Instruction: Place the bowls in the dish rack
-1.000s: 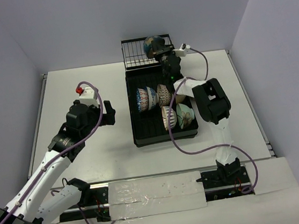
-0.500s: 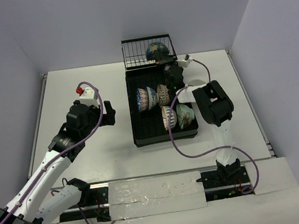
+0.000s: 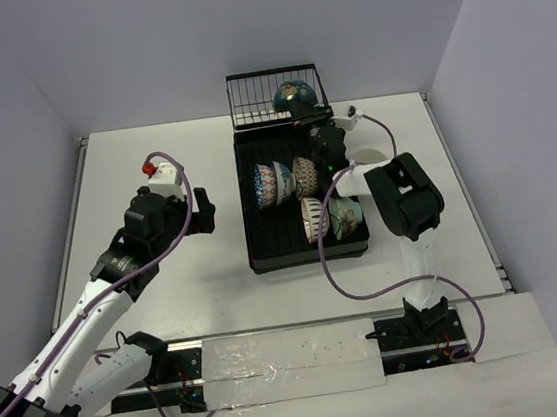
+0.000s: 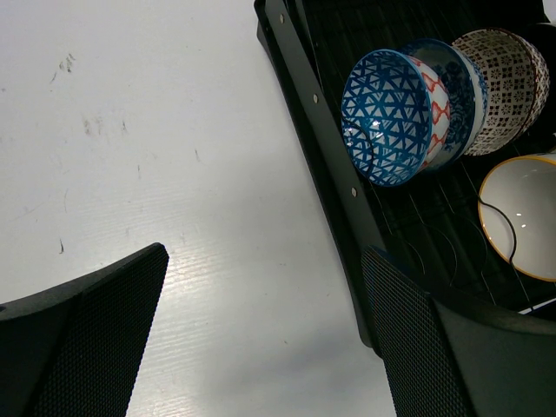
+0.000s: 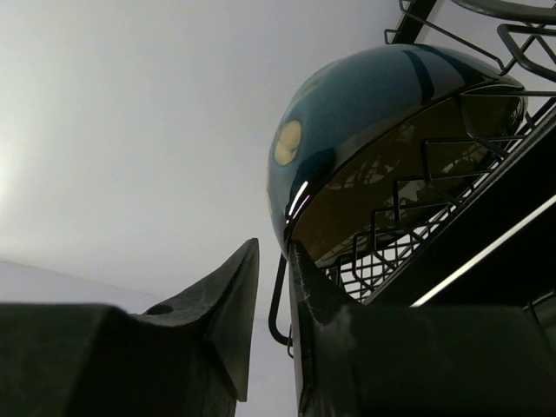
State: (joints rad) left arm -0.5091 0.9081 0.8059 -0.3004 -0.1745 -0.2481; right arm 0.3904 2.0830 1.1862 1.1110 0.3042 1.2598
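**Table** [image 3: 153, 162]: white, with both arms bolted at its near edge.

**Left gripper** [image 4: 265, 256]: over the table's left half, just outside the dish rack's left wall. The fingers are spread wide and hold nothing.

**Dish rack** [image 3: 252, 242]: black ribbed tray, right of the table's centre and running toward the far edge.

- Near row, on edge:
  - white bowl with orange-brown rim [image 4: 521, 217]
  - pale green bowl [image 3: 347, 218], to its right
- Far row, on edge and nested close, left to right:
  - blue lattice bowl [image 4: 387, 117]
  - blue-and-white patterned bowl [image 4: 445, 91]
  - brown-speckled bowl [image 4: 504, 87]

**Wire basket** [image 3: 251, 96]: upright at the rack's far end.

**Dark blue bowl** [image 5: 373, 113]: glossy outside, brown inside. It is tipped on edge at the basket's right side and leans on the wires.

**Right gripper** [image 5: 274, 261]: at the basket, directly under that bowl's lower rim. The fingers stand a narrow gap apart. The rim ends right at the tips, and whether they pinch it cannot be told.

**Handling, as judged:**

- The bowls are glazed ceramic: stiff, brittle and slick, and probably light enough for one arm.
- The rim is the place to grip, with one finger inside and one outside. The curved wall would likely slide out of a pinch.
- A bowl knocked against the wire or a neighbouring bowl could chip, so it should be let go only once it leans steadily.
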